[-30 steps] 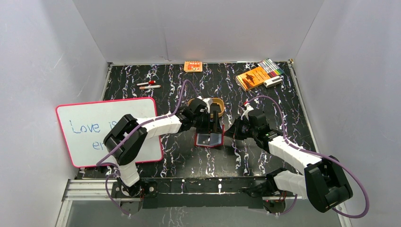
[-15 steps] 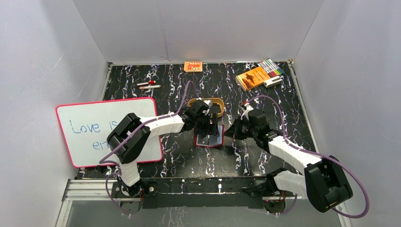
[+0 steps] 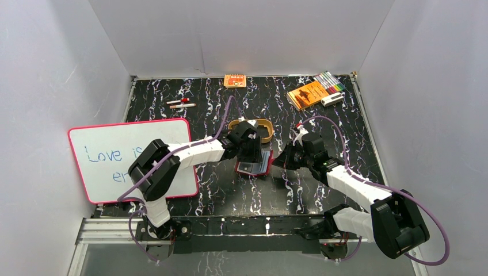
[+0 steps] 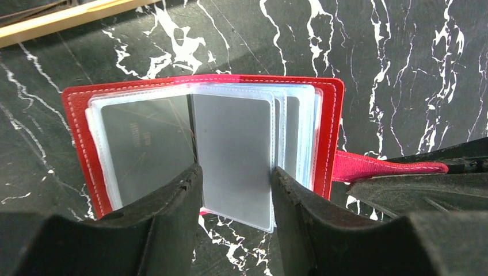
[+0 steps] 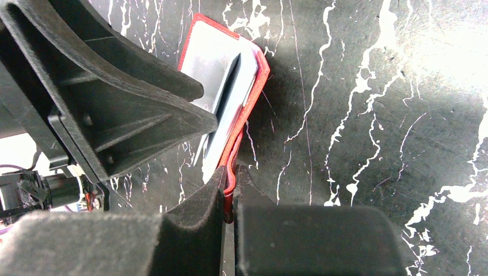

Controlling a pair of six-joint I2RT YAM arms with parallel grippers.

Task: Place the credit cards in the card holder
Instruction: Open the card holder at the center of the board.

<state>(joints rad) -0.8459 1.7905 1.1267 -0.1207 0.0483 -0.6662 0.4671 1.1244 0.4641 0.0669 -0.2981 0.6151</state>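
The left jaws stand partly apart over the open holder (image 4: 330,138), their fingers (image 4: 167,218) at 9 and 3 o'clock of one clear leaf (image 4: 233,149), whose side edges meet them. Whether they press the leaf or only flank it, I cannot tell. The right jaws are closed narrow on the holder's red tab (image 5: 229,192), which sticks out at the holder's 3 o'clock side in the left wrist view and runs straight between the right fingers (image 5: 195,221). The holder lies on the black, white-veined surface (image 3: 218,190) near its centre, red cover down, with its clear leaves fanned upward. In the leaf at 9 o'clock of the flanked one sits a dark card (image 4: 147,144) with faint print. The flanked leaf looks plain grey, and I cannot tell whether it holds a card. More leaves are stacked behind it toward 3 o'clock. Seen from above, a tan oval tray (image 3: 266,123) sits just beyond the holder at 12 o'clock, partly behind the left arm. A whiteboard (image 3: 115,155) with blue writing and a red rim lies at 9 o'clock, hanging over the surface's edge. Two pens (image 3: 181,103) lie at 10 o'clock. An orange packet (image 3: 235,80) rests against the far edge at 12 o'clock. An orange booklet (image 3: 308,94) and a row of markers (image 3: 331,81) lie in the far corner at 1 o'clock, well apart from the holder.
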